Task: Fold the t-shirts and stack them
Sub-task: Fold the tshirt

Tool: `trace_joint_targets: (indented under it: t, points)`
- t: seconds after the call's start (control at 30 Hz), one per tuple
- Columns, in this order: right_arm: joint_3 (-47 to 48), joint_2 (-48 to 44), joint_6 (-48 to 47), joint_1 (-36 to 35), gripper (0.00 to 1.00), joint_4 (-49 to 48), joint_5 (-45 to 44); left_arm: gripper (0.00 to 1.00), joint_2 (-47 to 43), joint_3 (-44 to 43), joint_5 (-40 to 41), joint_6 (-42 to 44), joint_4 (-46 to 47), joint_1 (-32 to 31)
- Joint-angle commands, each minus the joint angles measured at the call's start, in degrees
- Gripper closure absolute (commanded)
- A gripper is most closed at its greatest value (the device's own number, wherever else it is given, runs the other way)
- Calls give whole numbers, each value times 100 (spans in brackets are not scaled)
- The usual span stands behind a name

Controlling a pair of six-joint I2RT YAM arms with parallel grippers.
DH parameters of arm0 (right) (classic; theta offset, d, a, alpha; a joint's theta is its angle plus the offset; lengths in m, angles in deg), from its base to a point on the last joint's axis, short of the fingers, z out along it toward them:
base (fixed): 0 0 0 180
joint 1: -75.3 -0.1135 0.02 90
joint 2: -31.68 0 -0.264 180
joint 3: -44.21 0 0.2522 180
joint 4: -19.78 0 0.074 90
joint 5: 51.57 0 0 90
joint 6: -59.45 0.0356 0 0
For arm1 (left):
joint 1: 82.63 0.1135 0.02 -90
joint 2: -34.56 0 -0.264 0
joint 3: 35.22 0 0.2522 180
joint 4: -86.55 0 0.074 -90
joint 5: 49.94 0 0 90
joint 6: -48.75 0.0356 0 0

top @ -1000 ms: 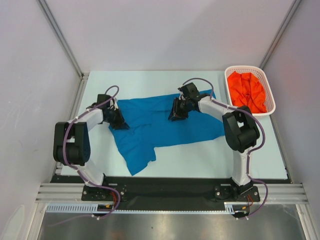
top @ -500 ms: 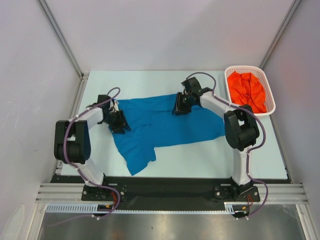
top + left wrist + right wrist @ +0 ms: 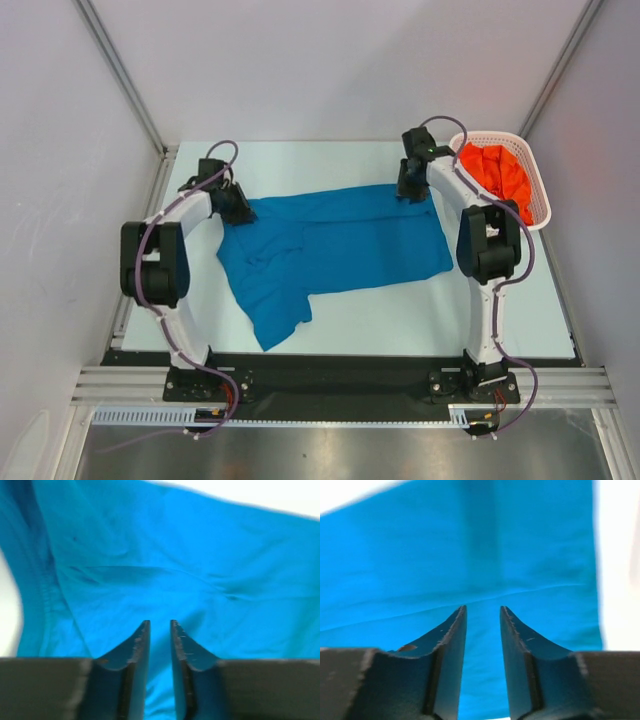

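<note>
— So, where is the blue t-shirt (image 3: 340, 245)?

— Spread out across the middle of the worktop (image 3: 400, 310), mostly flat, with wrinkles near its left end and one flap reaching toward the near edge on the left.

— And the other one?

— The orange-red t-shirt (image 3: 492, 180) sits crumpled in the white basket (image 3: 488, 136) at the far right corner, apart from the blue one.

— What about the left hand (image 3: 238, 208)?

— It is at the far left corner of the blue shirt. Its own camera shows the left hand (image 3: 158, 630) with its two fingers a narrow gap apart, blue cloth filling the view beyond the tips and a stitched seam running down the left side. Nothing shows pinched between them.

— Does the right hand (image 3: 410, 190) look the same?

— Much the same. It is at the far right corner of the blue shirt, just beside the basket. From the wrist, the right hand (image 3: 482, 615) has its fingers parted a little wider, with a soft crease of blue cloth crossing beyond the tips and pale worktop showing past the shirt's edge on the right. No cloth is visibly caught between the fingers.

— Is either shirt folded?

— Only the blue one, partly, as they lie.
</note>
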Motion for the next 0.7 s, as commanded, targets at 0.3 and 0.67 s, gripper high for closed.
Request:
trace_joint_targets:
  t: [0.3, 0.67]
  points:
    - [-436, -54, -504, 382, 88, -85, -687, 85, 1214, -706, 1138, -486, -427, 11]
    - [-673, 43, -487, 558, 100, -305, -942, 87, 1803, -1181, 1305, -29, -884, 468]
